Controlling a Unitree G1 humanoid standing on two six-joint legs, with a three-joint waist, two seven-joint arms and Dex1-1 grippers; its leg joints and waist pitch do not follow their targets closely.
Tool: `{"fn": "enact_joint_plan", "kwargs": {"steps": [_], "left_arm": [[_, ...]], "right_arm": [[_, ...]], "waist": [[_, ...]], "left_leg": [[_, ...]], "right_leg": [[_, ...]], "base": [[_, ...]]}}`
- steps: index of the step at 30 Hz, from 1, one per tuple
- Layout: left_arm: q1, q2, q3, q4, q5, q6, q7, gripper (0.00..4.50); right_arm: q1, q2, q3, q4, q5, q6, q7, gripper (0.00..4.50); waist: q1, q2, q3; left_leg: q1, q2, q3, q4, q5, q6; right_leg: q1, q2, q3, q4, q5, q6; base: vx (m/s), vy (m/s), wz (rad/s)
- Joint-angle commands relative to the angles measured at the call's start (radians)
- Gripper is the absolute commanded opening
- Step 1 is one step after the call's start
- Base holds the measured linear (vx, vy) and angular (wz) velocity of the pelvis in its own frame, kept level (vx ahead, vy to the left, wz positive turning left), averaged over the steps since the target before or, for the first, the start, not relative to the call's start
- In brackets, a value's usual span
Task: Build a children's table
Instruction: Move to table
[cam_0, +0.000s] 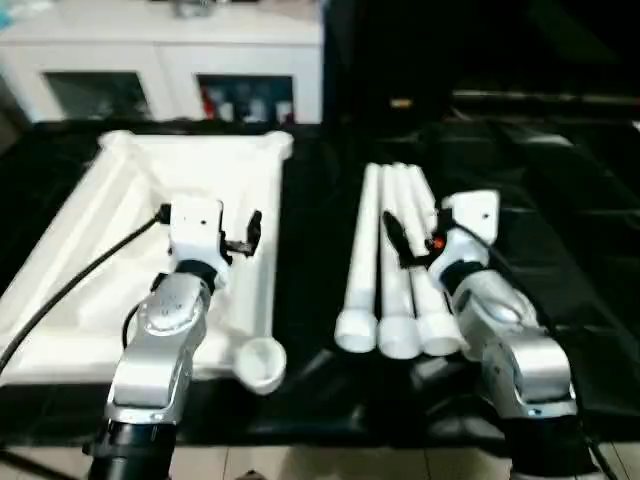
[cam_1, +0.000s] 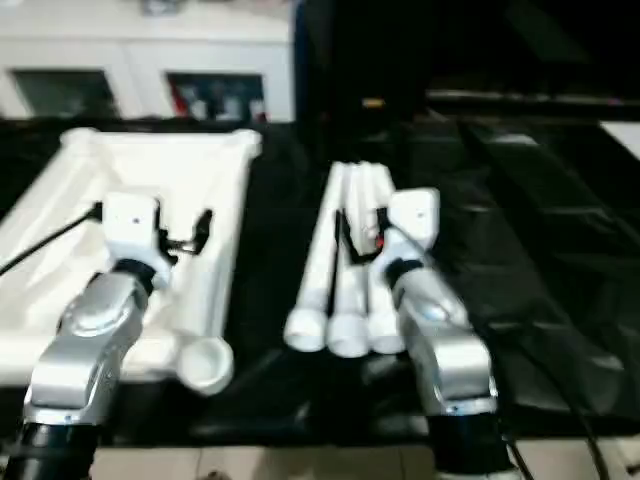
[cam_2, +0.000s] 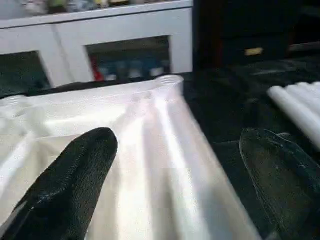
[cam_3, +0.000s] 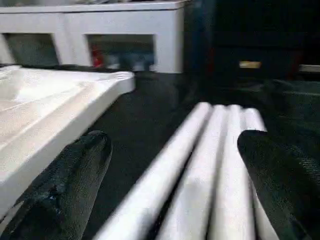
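Observation:
The children's table lies in parts on a black surface. Its white tabletop (cam_0: 90, 270) sits upside down at the left, with a round corner socket (cam_0: 262, 362) at its near right corner. Several long white legs (cam_0: 397, 270) lie side by side at the right, their wide ends toward me. My left gripper (cam_2: 175, 150) hovers open over the tabletop's right rim (cam_2: 170, 150), one black finger (cam_2: 80, 170) on each side. My right gripper (cam_3: 172, 150) is open just above the legs (cam_3: 210, 165), holding nothing.
A white cabinet (cam_0: 160, 60) with glass doors stands behind the tabletop. Dark furniture (cam_0: 480, 60) fills the back right. The black cover (cam_0: 570, 220) stretches bare to the right of the legs. A black cable (cam_0: 70, 290) runs from my left wrist across the tabletop.

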Motion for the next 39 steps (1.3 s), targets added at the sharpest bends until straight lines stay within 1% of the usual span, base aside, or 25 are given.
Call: {"fn": "enact_joint_plan", "kwargs": {"steps": [1,5,8,11,13,14,16,17,19,20,21,22,23,24,25,26,27,30,32,34,35,36,37,38,39], "left_arm": [[-0.001,0.005,0.002,-0.002,0.002,-0.001,-0.006,4.50],[-0.006,0.007,-0.004,0.005,0.003,-0.005,0.001,4.50],[-0.012,0.007,-0.007,0.009,0.008,-0.007,-0.003,4.50],[-0.016,0.008,-0.004,0.013,0.010,-0.009,-0.009,4.50],[-0.019,0.010,-0.004,0.014,0.010,-0.008,-0.011,4.50],[-0.019,0.010,-0.004,0.014,0.010,-0.008,-0.011,4.50],[-0.024,0.012,-0.005,0.020,0.010,-0.011,-0.013,4.50],[-0.025,0.012,-0.005,0.021,0.010,-0.012,-0.013,4.50],[-0.026,0.014,-0.007,0.021,0.010,-0.013,-0.013,4.50],[-0.026,0.014,-0.008,0.020,0.013,-0.017,-0.013,4.50],[-0.026,0.013,-0.009,0.019,0.014,-0.019,-0.013,4.50],[-0.028,0.018,-0.018,0.019,0.035,-0.028,-0.002,4.50],[-0.031,0.024,-0.029,0.019,0.059,-0.034,0.010,4.50],[-0.033,0.030,-0.044,0.020,0.081,-0.038,0.019,4.50],[-0.032,0.030,-0.045,0.021,0.080,-0.038,0.017,4.50],[-0.032,0.029,-0.045,0.023,0.078,-0.038,0.014,4.50],[-0.032,0.029,-0.045,0.023,0.078,-0.038,0.014,4.50],[-0.027,0.023,-0.040,0.022,0.077,-0.039,0.021,4.50],[-0.027,0.020,-0.037,0.023,0.080,-0.038,0.026,4.50],[-0.030,0.008,-0.028,0.025,0.076,-0.047,0.039,4.50],[-0.031,0.001,-0.023,0.026,0.073,-0.040,0.049,4.50],[-0.031,0.000,-0.022,0.025,0.069,-0.037,0.047,4.50],[-0.031,-0.001,-0.022,0.024,0.063,-0.032,0.043,4.50],[-0.030,-0.003,-0.023,0.026,0.052,-0.024,0.031,4.50],[-0.029,-0.003,-0.023,0.026,0.051,-0.024,0.029,4.50]], "right_arm": [[0.009,-0.007,-0.005,-0.026,0.005,0.008,-0.002,4.47],[0.012,-0.002,-0.013,-0.027,-0.005,0.010,0.006,4.47],[0.010,-0.002,-0.012,-0.025,-0.005,0.010,0.005,4.47],[0.008,-0.003,-0.009,-0.023,-0.005,0.007,0.002,4.47],[0.008,-0.001,-0.010,-0.022,-0.005,0.005,0.001,4.47],[0.008,-0.001,-0.010,-0.022,-0.005,0.005,0.001,4.47],[0.007,0.003,-0.010,-0.017,-0.009,0.001,0.000,4.47],[0.007,0.004,-0.010,-0.015,-0.010,0.000,-0.001,4.47],[0.006,0.007,-0.010,-0.013,-0.013,-0.001,-0.002,4.47],[0.006,0.008,-0.010,-0.012,-0.013,-0.002,-0.003,4.47],[0.006,0.008,-0.010,-0.012,-0.013,-0.002,-0.003,4.47],[0.006,0.009,-0.010,-0.011,-0.015,-0.003,-0.003,4.47],[0.007,0.009,-0.011,-0.010,-0.015,-0.004,-0.002,4.47],[0.007,0.007,-0.013,-0.010,-0.015,-0.005,-0.001,4.47],[0.007,0.007,-0.013,-0.009,-0.015,-0.005,-0.001,4.47],[0.006,0.007,-0.012,-0.009,-0.016,-0.005,-0.002,4.47],[0.006,0.007,-0.012,-0.009,-0.016,-0.005,-0.002,4.47],[0.006,0.003,-0.014,-0.006,-0.018,-0.006,-0.003,4.47],[0.006,0.002,-0.017,-0.003,-0.019,-0.007,-0.002,4.47],[0.005,0.000,-0.021,-0.003,-0.020,-0.005,-0.001,4.47],[0.005,0.000,-0.022,-0.004,-0.020,-0.005,0.000,4.47],[0.005,-0.001,-0.023,-0.004,-0.021,-0.004,0.000,4.47],[0.005,-0.002,-0.024,-0.004,-0.022,-0.003,0.001,4.47],[0.002,-0.002,-0.027,-0.003,-0.022,-0.001,0.000,4.47],[0.002,-0.003,-0.027,-0.003,-0.022,-0.001,0.000,4.47]], "waist": [[-0.003,0.004,-0.053],[0.002,-0.006,-0.045],[0.031,-0.012,-0.044],[0.032,0.004,-0.044],[-0.006,0.032,-0.061],[-0.036,0.060,-0.066],[-0.037,0.036,-0.053],[-0.035,0.034,-0.053],[-0.033,-0.019,-0.052],[0.017,-0.063,-0.055],[-0.025,-0.038,-0.050],[-0.018,-0.049,-0.036],[-0.011,-0.033,-0.030],[-0.027,-0.007,-0.035],[-0.044,0.029,-0.037],[-0.084,0.051,-0.046],[-0.098,0.077,-0.039],[-0.093,0.082,-0.051],[-0.093,0.070,-0.062],[-0.082,0.035,-0.071],[-0.074,-0.007,-0.071],[-0.029,-0.074,-0.082],[-0.029,-0.074,-0.082],[-0.010,-0.064,-0.060],[0.007,-0.051,-0.047]], "left_leg": [[0.030,0.076,-0.012,-0.079,-0.035,0.028],[0.019,0.067,0.016,-0.083,-0.196,0.057],[-0.022,0.084,-0.012,0.010,-0.122,0.149],[-0.027,0.082,-0.024,-0.024,-0.121,0.163],[0.052,0.053,-0.001,-0.099,-0.079,0.256],[0.105,0.051,-0.010,-0.125,0.001,0.366],[0.063,0.097,0.003,-0.155,0.075,0.433],[0.062,0.097,0.009,-0.162,0.042,0.417],[0.050,0.081,0.024,-0.172,-0.187,0.252],[-0.024,-0.006,-0.005,0.105,-0.284,0.084],[-0.113,-0.029,-0.105,0.231,-0.222,-0.015],[-0.109,-0.040,-0.088,0.207,-0.202,-0.133],[-0.058,-0.028,-0.081,0.163,-0.188,-0.147],[0.004,0.003,-0.067,0.029,-0.150,-0.104],[0.016,0.021,-0.073,-0.029,-0.165,-0.106],[0.053,0.127,-0.134,-0.110,-0.489,-0.123],[0.068,0.185,-0.177,-0.160,-0.589,-0.185],[0.083,0.211,-0.186,-0.156,-0.296,-0.094],[0.095,0.206,-0.189,-0.154,-0.237,-0.012],[0.085,0.160,-0.168,-0.151,-0.090,0.218],[0.038,0.087,-0.113,-0.109,-0.107,0.290],[-0.046,-0.066,0.013,0.105,-0.151,0.247],[-0.046,-0.066,0.013,0.105,-0.151,0.247],[-0.056,-0.049,0.019,0.121,-0.113,0.133],[-0.043,-0.038,0.005,0.083,-0.071,0.050]], "right_leg": [[0.042,-0.085,0.044,-0.069,0.207,-0.225],[0.050,-0.134,0.071,-0.114,-0.080,-0.226],[0.071,-0.277,0.141,-0.180,-0.296,-0.201],[0.060,-0.232,0.098,-0.175,-0.402,-0.167],[0.007,-0.068,0.009,-0.094,-0.224,-0.127],[-0.047,0.008,-0.058,0.027,-0.130,-0.061],[-0.071,-0.011,-0.079,0.116,-0.093,0.069],[-0.065,-0.020,-0.080,0.113,-0.086,0.071],[-0.034,-0.089,-0.018,0.019,-0.071,0.064],[-0.024,-0.347,0.155,-0.153,-0.220,0.099],[0.025,-0.365,0.156,-0.145,-0.254,0.107],[0.048,-0.269,0.048,-0.132,-0.303,0.057],[0.026,-0.238,0.018,-0.137,-0.340,-0.030],[0.031,-0.149,-0.065,-0.125,-0.399,-0.173],[0.037,-0.095,-0.077,-0.103,-0.351,-0.180],[0.010,-0.027,-0.062,-0.050,-0.201,-0.110],[-0.005,-0.025,-0.047,0.011,-0.003,-0.100],[-0.059,-0.011,-0.045,0.074,-0.051,-0.095],[-0.061,-0.017,-0.037,0.070,-0.071,-0.100],[-0.041,-0.034,-0.013,0.030,-0.026,-0.204],[0.003,-0.073,0.025,-0.039,0.079,-0.340],[0.070,-0.117,0.059,-0.136,0.156,-0.415],[0.070,-0.117,0.059,-0.136,0.156,-0.415],[0.063,-0.142,0.062,-0.130,0.107,-0.309],[0.055,-0.149,0.064,-0.135,0.029,-0.118]], "base": [[0.000,0.000,0.00],[-0.054,0.035,0.03],[-0.048,0.081,-0.01],[-0.024,0.169,-0.16],[-0.019,0.220,-0.08],[-0.024,0.230,0.03],[-0.038,0.195,0.06],[-0.073,0.155,-0.07],[-0.106,0.133,-0.17],[-0.077,0.133,-0.09],[-0.065,0.163,-0.36],[-0.065,0.163,-0.36],[-0.109,0.209,-0.51],[-0.082,0.249,-0.17],[-0.082,0.249,-0.17],[-0.092,0.200,0.12],[-0.102,0.152,0.16],[-0.071,0.103,0.05],[-0.051,-0.006,-0.02],[-0.061,-0.112,-0.08],[-0.068,-0.172,-0.09],[-0.066,-0.193,-0.02],[-0.066,-0.193,-0.02],[-0.060,-0.201,-0.04],[-0.060,-0.191,-0.07]]}}
